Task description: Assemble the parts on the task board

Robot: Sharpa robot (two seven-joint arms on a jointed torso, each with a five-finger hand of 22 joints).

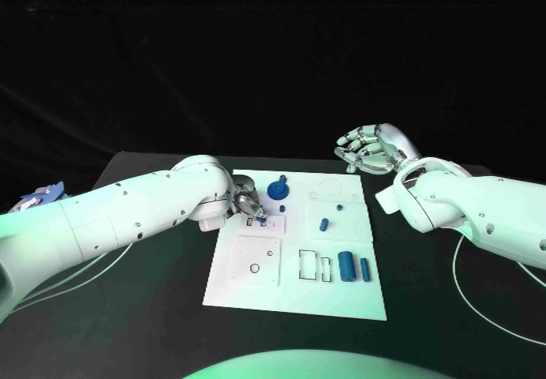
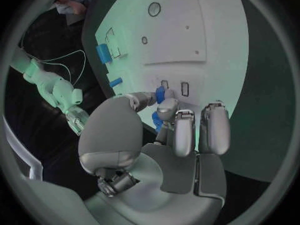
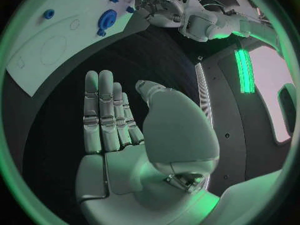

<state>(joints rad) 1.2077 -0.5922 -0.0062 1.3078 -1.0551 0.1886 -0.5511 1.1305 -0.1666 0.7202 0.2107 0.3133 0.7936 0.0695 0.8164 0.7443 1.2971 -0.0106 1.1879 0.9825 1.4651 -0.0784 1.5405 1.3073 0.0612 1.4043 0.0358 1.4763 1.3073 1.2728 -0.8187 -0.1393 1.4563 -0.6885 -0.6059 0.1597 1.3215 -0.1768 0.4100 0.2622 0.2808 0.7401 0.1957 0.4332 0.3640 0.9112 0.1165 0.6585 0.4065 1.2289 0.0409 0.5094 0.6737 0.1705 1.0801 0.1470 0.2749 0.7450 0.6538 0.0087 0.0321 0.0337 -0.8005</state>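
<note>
Left hand [image 1: 246,202] is down at the white task board's [image 1: 285,296] left edge, fingers [image 2: 164,96] pinching a small blue part [image 2: 160,93] above the slots. Right hand [image 1: 373,148] hovers beyond the board's far corner over the black tabletop [image 1: 148,284], fingers straight, holding nothing.

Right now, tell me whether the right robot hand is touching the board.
Apart. The right wrist view shows the right robot hand open over bare black table, with a dark gap to the board; the head view shows it raised beyond the board's far corner.
</note>
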